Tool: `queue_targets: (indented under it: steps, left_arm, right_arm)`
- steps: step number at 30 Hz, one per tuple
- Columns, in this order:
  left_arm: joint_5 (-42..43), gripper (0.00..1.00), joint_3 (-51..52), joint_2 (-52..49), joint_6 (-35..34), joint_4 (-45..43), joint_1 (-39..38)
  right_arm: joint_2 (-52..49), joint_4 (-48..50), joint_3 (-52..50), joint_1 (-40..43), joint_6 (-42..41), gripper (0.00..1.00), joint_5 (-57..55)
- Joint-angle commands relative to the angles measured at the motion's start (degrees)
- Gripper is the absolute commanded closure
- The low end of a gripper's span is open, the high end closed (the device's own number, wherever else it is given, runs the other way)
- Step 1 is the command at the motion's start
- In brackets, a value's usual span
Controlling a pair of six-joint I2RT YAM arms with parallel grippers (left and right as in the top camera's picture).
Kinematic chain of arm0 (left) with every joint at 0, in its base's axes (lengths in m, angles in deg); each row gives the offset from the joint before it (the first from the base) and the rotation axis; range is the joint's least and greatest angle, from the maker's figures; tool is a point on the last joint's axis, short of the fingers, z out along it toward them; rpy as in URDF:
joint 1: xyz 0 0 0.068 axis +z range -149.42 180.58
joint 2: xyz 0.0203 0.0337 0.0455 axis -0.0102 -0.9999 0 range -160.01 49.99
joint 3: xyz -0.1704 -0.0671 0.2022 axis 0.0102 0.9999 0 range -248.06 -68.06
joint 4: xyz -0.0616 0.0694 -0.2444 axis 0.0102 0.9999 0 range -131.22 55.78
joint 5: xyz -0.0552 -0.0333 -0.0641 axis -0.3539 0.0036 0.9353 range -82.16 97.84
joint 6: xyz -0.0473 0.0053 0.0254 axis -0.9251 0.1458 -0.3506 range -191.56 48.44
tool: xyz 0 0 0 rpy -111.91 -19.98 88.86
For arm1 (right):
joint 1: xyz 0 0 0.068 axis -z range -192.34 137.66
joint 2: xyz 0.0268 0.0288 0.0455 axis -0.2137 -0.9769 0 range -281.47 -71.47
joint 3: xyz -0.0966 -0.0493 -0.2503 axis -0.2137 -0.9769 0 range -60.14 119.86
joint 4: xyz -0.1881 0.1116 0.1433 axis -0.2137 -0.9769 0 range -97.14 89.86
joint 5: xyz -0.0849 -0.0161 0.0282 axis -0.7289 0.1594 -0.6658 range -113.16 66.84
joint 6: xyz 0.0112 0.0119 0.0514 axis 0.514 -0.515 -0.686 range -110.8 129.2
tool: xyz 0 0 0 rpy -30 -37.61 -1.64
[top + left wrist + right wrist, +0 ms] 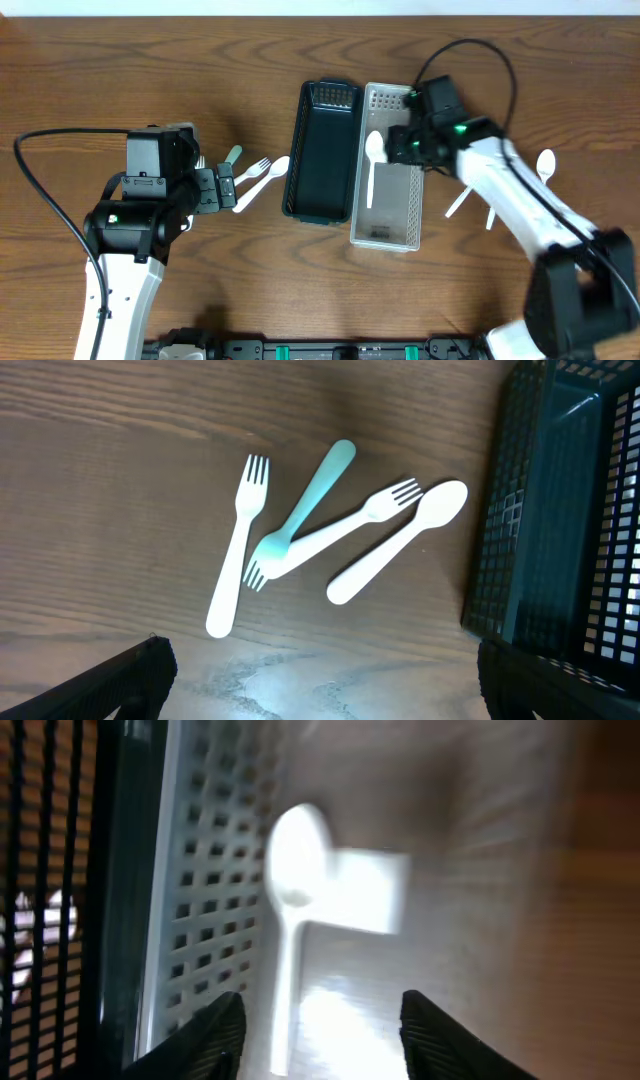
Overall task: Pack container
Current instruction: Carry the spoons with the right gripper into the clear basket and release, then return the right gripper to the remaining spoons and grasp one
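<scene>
Cutlery of thin moulded plastic formed the load: light, stiff, smooth enough to slip, and lying flat, so little edge was offered for a grip. One white spoon (372, 160) already lay inside the pale basket (390, 225), which stood beside the dark basket (325, 150). The right pincer (320, 1010) hung over that spoon with its fingers (215, 1035) apart, holding nothing. The left pincer (325, 660) was likewise spread, above a loose cluster on the surface (100, 480): a white fork (238, 550), a teal utensil (318, 485) crossing a second white fork (340, 525), and a second spoon (400, 545). The best hold was judged to be across the narrow handle at mid-length. Crossed pieces would probably shift together, so the fork lying apart looked the cleaner pick.
</scene>
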Motion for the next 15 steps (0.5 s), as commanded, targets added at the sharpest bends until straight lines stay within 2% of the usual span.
queue_targets:
  steps: [1,7,12,15]
  left_arm:
    - [-0.70,0.02,-1.05,-0.17,0.96,0.17,0.37]
    - [-0.70,0.02,-1.05,-0.17,0.96,0.15,0.37]
    - [-0.70,0.02,-1.05,-0.17,0.96,0.17,0.37]
    - [-0.70,0.02,-1.05,-0.17,0.96,0.15,0.37]
  right_arm:
    - [8.48,-2.34,1.77,6.60,3.54,0.43,-7.76]
    - [12.59,-9.73,1.64,21.97,13.09,0.36,-17.84]
    - [8.31,-8.92,-1.05,33.99,15.96,0.27,-14.82]
    - [3.30,-7.76,-2.08,38.88,15.96,0.28,-12.92]
